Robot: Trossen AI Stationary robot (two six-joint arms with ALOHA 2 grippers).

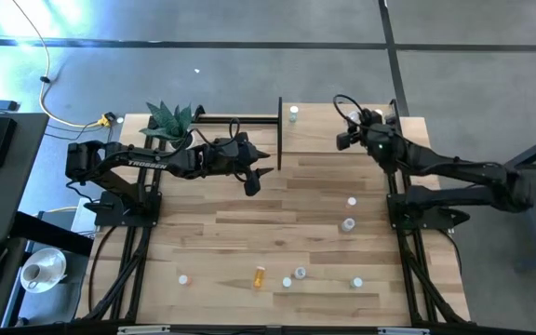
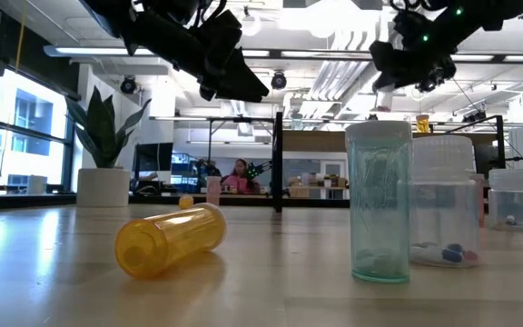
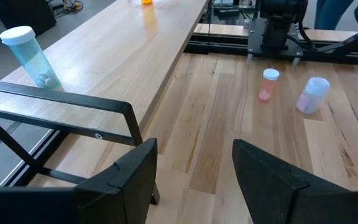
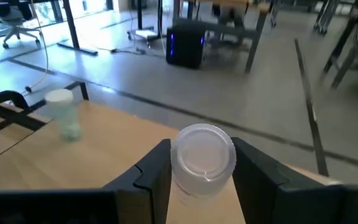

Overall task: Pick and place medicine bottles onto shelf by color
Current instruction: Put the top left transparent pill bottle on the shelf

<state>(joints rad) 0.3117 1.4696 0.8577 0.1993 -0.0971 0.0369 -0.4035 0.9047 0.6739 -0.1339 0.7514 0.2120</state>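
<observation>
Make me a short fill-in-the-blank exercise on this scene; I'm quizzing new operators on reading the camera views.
1. The right pincer is shut on a bottle with a ____ cap.
2. The yellow-orange bottle in the low view is lying on its ____.
3. The left pincer is open and holds ____.
4. On the shelf, the teal bottle stands ____.

Missing words: white; side; nothing; upright

Planked table (image 1: 249, 228), scattered bottles (image 1: 348, 224) (one orange (image 1: 259, 276))
</observation>
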